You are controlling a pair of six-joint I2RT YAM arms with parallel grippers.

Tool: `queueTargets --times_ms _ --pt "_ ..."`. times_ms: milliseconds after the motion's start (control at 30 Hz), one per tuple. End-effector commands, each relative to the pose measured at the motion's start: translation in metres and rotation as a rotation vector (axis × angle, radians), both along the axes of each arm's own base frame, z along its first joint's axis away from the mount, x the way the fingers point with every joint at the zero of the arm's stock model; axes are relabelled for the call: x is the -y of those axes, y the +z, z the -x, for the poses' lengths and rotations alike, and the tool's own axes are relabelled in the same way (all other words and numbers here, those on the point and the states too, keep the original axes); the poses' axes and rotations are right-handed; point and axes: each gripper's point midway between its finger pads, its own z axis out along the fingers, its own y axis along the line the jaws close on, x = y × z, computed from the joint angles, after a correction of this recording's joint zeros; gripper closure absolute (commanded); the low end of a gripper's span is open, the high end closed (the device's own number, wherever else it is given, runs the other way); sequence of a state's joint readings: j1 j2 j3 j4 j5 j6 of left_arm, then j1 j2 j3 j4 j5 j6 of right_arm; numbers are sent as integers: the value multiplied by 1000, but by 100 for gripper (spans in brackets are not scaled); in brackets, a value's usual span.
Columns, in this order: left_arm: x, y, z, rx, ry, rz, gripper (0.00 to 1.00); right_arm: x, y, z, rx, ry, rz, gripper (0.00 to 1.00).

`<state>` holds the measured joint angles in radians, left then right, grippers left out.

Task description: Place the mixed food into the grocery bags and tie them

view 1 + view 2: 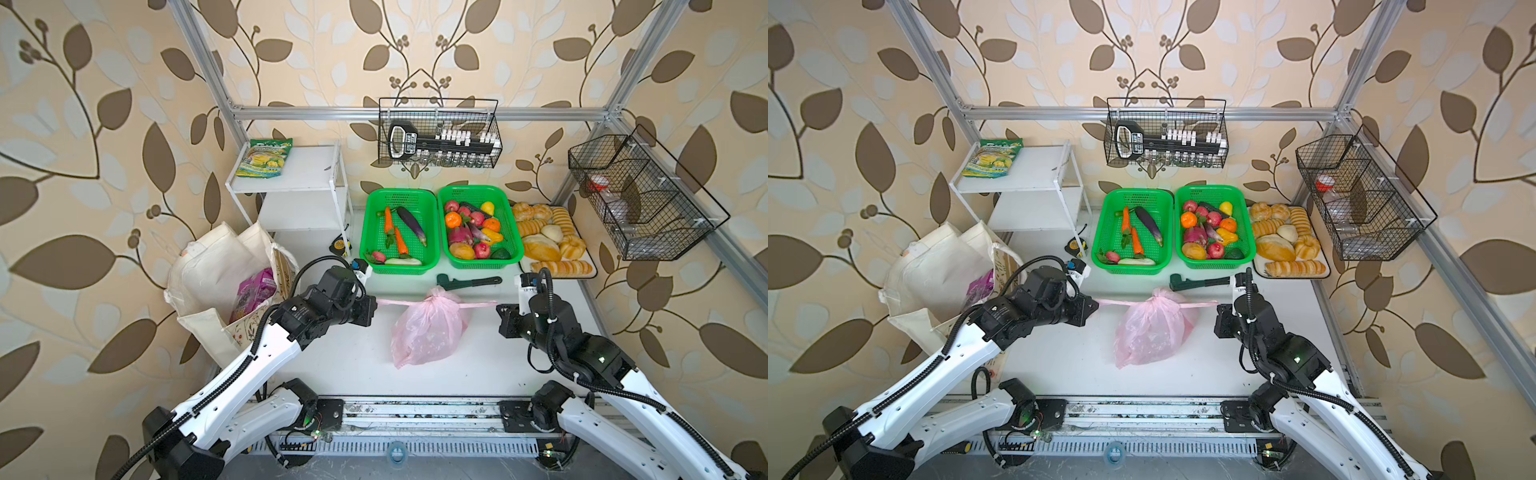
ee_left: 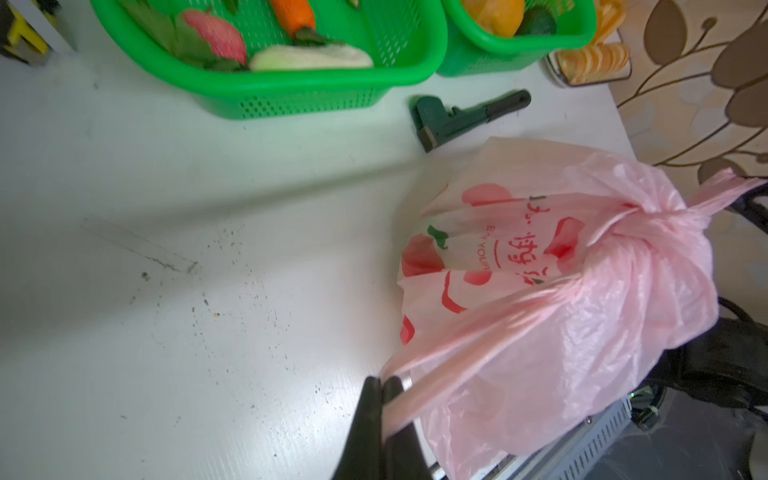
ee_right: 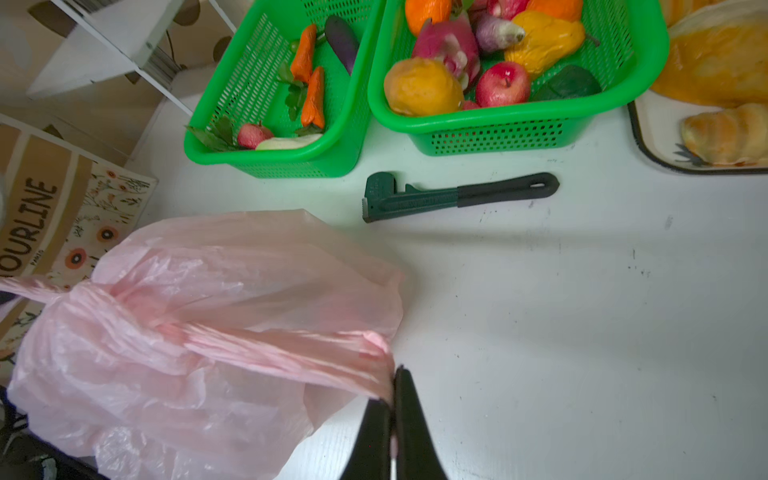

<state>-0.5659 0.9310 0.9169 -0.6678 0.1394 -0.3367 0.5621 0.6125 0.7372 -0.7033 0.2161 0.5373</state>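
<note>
Pink, the knotted plastic bag (image 1: 428, 332) lies mid-table, its handles pinched taut by left gripper (image 2: 384, 380) and right gripper (image 3: 392, 382).

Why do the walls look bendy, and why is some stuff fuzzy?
In both top views the frame bars splay outward, likely a wide lens. In the left wrist view the bag handle blurs near the left gripper, and the table glares. In the right wrist view the right gripper looks soft, too close.
</note>
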Motion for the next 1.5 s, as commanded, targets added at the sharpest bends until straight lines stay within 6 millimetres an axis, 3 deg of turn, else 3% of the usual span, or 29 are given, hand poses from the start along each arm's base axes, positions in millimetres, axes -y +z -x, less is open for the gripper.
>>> queueTargets --times_ms 0,267,400,567,633,800,867,967,1067,1200,1300,1400,1467 --pt "-51 11 -17 84 207 -153 100 49 6 -4 29 -219 98 100" --pt "-70 -49 -2 -74 331 -184 100 54 -68 4 -141 -358 -95 100" --pt "-85 -52 0 -74 383 -228 100 61 -65 5 -114 -412 -125 100" --pt "-79 -21 -5 11 355 -171 100 62 -42 -4 -1 -378 -106 100" --pt "-76 -17 -7 26 340 -157 100 65 -49 -5 -11 -387 -80 100" --pt "-67 -38 0 -66 291 -167 100 55 -74 -2 -95 -367 -106 100" --pt "-53 -33 2 -48 222 -108 95 41 -70 -4 -74 -290 -155 97" --pt "-43 -12 -1 22 171 -44 50 30 -53 -6 -14 -236 -223 65" --pt "-40 17 -5 103 147 -18 38 29 -24 -7 67 -214 -257 52" --pt "-24 57 -8 190 55 36 32 38 13 -5 174 -234 -279 47" --pt "11 82 -1 210 -132 148 34 45 33 -1 231 -257 -291 45" --pt "50 87 11 128 -325 262 40 48 41 0 253 -263 -295 44" --pt "68 75 18 82 -406 228 38 46 39 0 248 -259 -299 44"
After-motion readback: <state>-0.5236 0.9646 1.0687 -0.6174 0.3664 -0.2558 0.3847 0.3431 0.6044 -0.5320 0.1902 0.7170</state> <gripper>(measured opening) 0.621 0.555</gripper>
